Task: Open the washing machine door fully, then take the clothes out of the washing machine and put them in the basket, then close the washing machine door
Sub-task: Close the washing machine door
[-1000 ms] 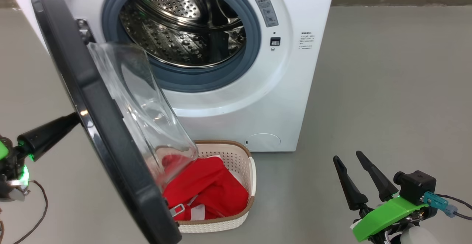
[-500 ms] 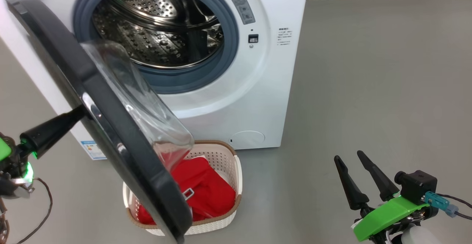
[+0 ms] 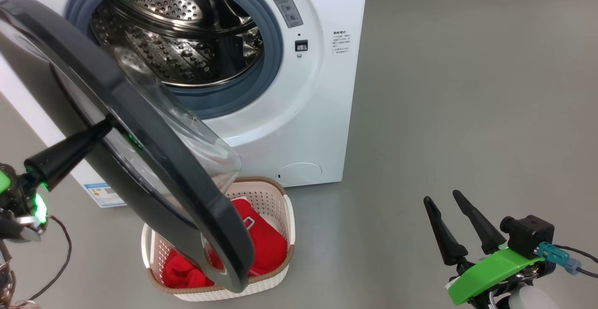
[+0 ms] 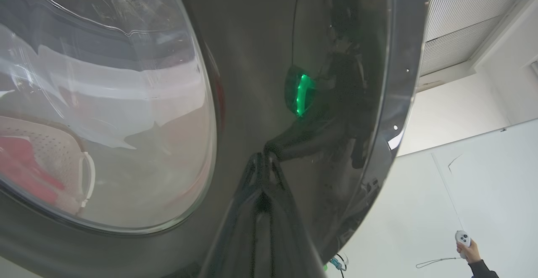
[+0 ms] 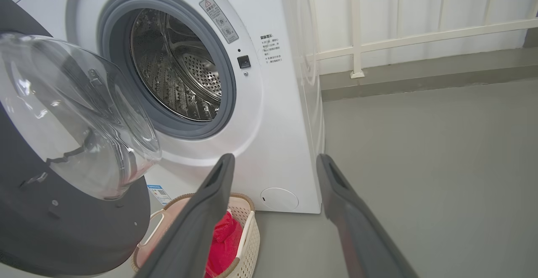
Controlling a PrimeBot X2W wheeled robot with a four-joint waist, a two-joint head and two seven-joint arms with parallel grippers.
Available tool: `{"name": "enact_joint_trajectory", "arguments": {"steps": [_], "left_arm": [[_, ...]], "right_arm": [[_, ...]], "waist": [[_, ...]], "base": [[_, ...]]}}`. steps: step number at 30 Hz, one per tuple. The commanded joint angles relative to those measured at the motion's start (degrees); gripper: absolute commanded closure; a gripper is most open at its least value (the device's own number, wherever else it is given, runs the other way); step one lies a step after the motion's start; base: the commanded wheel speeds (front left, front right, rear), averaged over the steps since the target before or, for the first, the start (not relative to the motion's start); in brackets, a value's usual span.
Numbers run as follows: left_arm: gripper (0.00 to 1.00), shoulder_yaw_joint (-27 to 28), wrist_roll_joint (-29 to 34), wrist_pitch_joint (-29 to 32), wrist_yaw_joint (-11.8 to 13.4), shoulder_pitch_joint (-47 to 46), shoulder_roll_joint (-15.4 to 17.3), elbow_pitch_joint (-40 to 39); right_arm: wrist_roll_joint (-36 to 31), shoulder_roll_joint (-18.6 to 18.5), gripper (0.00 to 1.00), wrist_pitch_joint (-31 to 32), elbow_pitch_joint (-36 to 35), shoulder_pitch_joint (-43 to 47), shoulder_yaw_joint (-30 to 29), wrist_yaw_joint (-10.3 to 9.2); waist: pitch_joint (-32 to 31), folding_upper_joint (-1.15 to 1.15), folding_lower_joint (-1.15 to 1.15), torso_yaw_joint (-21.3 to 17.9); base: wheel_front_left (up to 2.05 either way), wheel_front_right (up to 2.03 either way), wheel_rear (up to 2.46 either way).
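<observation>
— Pushing the washing machine door with the closed left end effector, probably to swing it onto the washing machine; idling the right end effector open, well apart.
— Finding the clothes heaped in the basket below; finding the drum bare.
— Switching to the left wrist: pressing joined fingers against the glossy rim.
— Switching to the right wrist: glimpsing red in the basket past parted fingers.

The washing machine door has a glossy black plastic rim around a clear, smooth glass bowl. The washing machine is shiny white, with a matt grey rubber ring and a perforated, polished steel drum. Soft red cloth clothes fill the basket, cream perforated plastic with a brown woven-look rim.
</observation>
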Motion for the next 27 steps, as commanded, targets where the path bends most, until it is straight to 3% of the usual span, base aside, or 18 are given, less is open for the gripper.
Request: {"name": "enact_joint_trajectory", "arguments": {"steps": [1,18,27], "left_arm": [[1.0,1.8,-0.3,-0.2,-0.5,-3.0,1.7,-1.6],[1.0,1.6,0.9,-1.1,-2.6,-3.8,2.2,-0.4],[1.0,1.3,2.8,-2.9,-5.4,-2.2,2.2,-2.4]], "right_arm": [[0.4,-0.6,0.0,-0.7,-1.3,-1.4,1.0,0.09],[0.3,-0.5,0.0,-0.7,-1.1,-1.2,0.6,0.09],[0.2,-0.4,0.0,-0.7,-1.1,-1.1,0.7,0.09]], "waist": [[0.1,0.0,0.0,-0.2],[0.2,0.0,0.0,1.2],[-0.2,0.0,0.0,2.9]], "base": [[0.0,0.0,0.0],[0.0,0.0,0.0],[0.0,0.0,0.0]]}}
